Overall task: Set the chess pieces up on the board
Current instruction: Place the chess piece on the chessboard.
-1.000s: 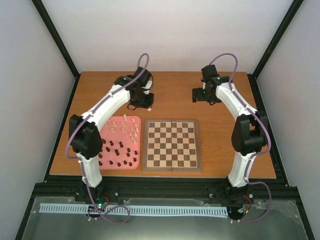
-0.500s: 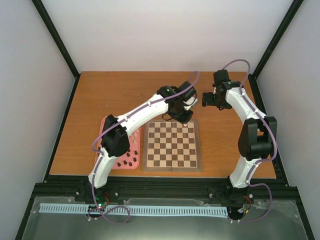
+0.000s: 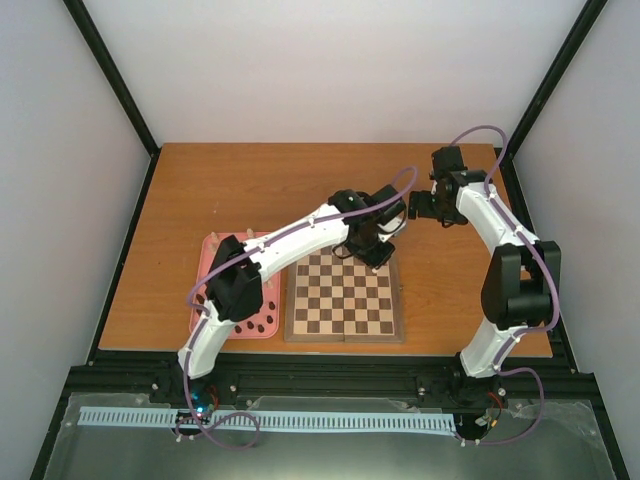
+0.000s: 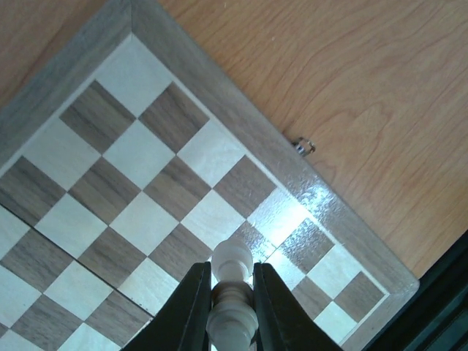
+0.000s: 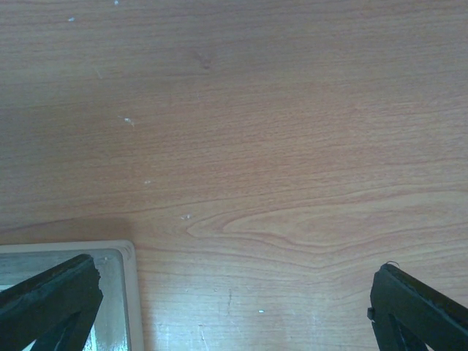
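The task seemed barely begun: the board [image 3: 345, 295] beneath the left jaws looked bare, those jaws gripped a cream piece [image 4: 232, 292], the right jaws gaped empty.

Board [image 3: 344, 300] lies mid-table [image 3: 200, 180], toward near edge. Tray [image 3: 210, 250] just beside it at 9 o'clock, w/ pieces [image 3: 262, 322] in it. L gripper [image 3: 375, 256] over board's 1 o'clock corner, piece [image 4: 232, 292] btwn its fingers. R gripper [image 3: 412, 207] further out at 1 o'clock, over table just past that corner.
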You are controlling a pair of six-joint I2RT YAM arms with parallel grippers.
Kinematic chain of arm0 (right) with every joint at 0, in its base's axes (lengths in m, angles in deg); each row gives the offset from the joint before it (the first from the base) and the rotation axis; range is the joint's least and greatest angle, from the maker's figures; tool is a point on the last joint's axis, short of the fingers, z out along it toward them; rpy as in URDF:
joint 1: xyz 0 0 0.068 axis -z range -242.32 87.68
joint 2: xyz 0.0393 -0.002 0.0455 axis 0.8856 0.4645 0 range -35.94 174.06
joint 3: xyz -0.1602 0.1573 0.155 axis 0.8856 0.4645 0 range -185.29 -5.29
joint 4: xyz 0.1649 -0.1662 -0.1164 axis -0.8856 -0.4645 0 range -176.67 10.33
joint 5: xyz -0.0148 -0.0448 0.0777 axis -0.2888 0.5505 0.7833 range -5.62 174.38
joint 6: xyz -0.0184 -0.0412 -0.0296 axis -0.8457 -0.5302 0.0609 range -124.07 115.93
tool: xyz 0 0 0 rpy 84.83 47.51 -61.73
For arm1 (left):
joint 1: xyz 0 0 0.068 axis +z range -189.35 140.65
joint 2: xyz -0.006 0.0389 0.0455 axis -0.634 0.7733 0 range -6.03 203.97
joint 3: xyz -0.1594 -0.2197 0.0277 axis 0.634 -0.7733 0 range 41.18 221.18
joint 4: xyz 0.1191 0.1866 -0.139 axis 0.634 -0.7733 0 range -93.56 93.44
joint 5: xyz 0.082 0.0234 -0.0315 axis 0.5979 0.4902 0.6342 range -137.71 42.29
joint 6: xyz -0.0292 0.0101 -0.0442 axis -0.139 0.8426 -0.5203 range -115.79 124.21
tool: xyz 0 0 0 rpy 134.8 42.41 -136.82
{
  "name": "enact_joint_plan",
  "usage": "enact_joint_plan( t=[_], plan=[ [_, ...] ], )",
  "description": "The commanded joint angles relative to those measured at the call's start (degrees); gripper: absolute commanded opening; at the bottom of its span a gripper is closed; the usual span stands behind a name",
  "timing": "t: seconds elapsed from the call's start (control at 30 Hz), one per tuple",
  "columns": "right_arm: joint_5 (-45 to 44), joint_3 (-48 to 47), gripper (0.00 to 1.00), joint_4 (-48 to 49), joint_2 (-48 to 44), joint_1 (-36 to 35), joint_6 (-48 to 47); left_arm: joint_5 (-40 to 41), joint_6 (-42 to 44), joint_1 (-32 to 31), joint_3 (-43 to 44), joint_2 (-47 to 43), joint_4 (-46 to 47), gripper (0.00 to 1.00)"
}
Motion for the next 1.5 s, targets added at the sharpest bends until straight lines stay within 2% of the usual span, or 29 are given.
enact_joint_plan(
  t=[0.0, 0.57, 1.47],
  plan=[
    [-0.38, 1.66, 1.0, 1.53, -2.45, 0.37, 0.29, 3.06, -0.65, -1.82, -4.28, -3.31, 3.36, 0.01],
    [-1.82, 4.1, 1.0, 3.08, -2.99, 1.5, -0.67, 4.45, -3.22, -3.11, -8.18, -0.13, 13.63, 0.01],
    [0.09, 6.58, 1.0, 4.39, -3.26, 3.44, -0.76, 3.56, -2.22, -4.03, -5.81, 5.23, 12.09, 0.01]
  ],
)
